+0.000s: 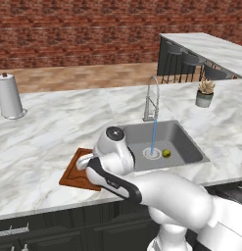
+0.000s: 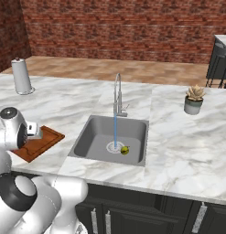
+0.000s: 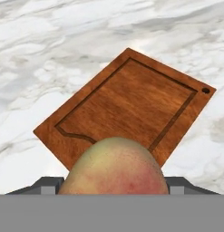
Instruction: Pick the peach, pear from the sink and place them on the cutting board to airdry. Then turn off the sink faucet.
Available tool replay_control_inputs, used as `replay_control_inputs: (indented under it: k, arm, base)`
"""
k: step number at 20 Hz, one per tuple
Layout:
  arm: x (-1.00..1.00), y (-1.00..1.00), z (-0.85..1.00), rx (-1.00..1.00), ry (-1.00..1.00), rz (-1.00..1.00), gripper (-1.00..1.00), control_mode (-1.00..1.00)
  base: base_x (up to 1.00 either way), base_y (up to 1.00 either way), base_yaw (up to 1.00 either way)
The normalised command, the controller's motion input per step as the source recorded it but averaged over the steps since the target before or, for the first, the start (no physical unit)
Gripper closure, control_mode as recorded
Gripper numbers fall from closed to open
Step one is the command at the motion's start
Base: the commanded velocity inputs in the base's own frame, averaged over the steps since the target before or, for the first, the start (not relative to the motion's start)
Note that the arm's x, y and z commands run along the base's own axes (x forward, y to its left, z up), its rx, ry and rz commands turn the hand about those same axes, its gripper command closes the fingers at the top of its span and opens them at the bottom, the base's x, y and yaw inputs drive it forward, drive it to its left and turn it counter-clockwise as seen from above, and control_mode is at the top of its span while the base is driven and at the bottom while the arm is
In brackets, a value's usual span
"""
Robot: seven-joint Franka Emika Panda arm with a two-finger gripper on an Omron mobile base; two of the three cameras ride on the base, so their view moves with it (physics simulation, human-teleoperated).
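In the hand view my gripper [image 3: 114, 186] is shut on the peach [image 3: 115, 167], a pinkish-red and yellow-orange fruit, and holds it just above the near part of the reddish-brown cutting board [image 3: 131, 106]. The board [image 1: 72, 175] lies on the marble counter left of the sink [image 1: 183, 142], with my hand over it. The yellow-green pear [image 1: 166, 153] rests on the sink floor beside the drain. The chrome sink faucet [image 1: 151, 98] stands behind the basin, and a blue stream of water [image 1: 154, 135] falls from its spout. From the right side, the pear [image 2: 125, 149] and the faucet [image 2: 117, 93] show too.
A white paper-towel roll [image 1: 10, 96] stands at the counter's far left. A small potted plant [image 1: 205, 93] sits to the right of the sink. Dark bar stools [image 1: 186, 61] line a second counter at the back right. The board lies close to the counter's front edge.
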Motion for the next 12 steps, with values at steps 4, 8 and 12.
replay_control_inputs:
  k: [4, 8, 12]
  arm:
    - [0.18, 0.10, -0.18, 0.00, 0.02, 0.00, 1.00, -1.00]
    - [0.16, 0.07, -0.20, 0.00, 0.03, 0.00, 1.00, -1.00]
    - [0.15, 0.06, -0.19, 0.00, 0.03, 0.00, 1.00, -1.00]
  base:
    - [0.00, 0.00, 0.00]
    - [0.00, 0.00, 0.00]
    - [0.00, 0.00, 0.00]
